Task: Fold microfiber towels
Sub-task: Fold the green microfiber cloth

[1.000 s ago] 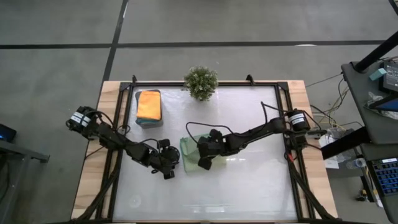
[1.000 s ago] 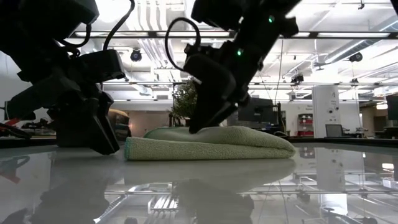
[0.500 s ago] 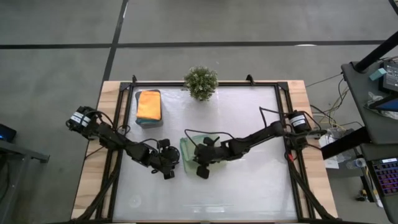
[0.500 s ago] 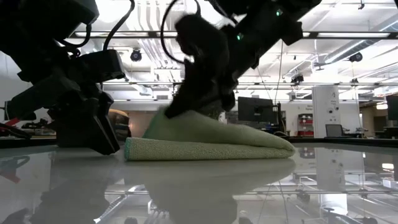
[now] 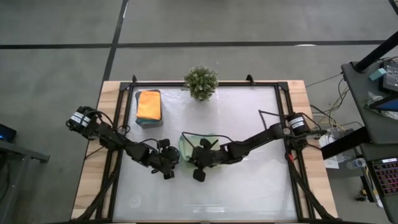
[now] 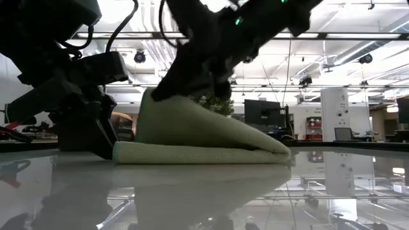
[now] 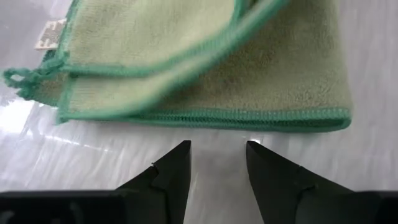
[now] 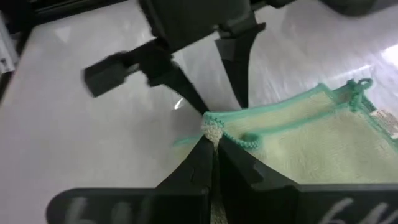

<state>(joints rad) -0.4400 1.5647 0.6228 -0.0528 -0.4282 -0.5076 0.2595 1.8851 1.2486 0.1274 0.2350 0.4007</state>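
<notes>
Bright ceiling lights backlight the low view, the glossy table mirrors glare, wrist views blur.

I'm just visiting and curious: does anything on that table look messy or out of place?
Only the sage-green towel: its top layer stands peaked because the right gripper is shut on a corner. The left gripper waits open beside it. Nothing looks spilled or damaged.

Pale sage-green microfiber towel: table centre, between left gripper and right gripper. Bright orange folded cloth: on blue-grey rectangular tray, back left. Small bushy green plant: back edge.
</notes>
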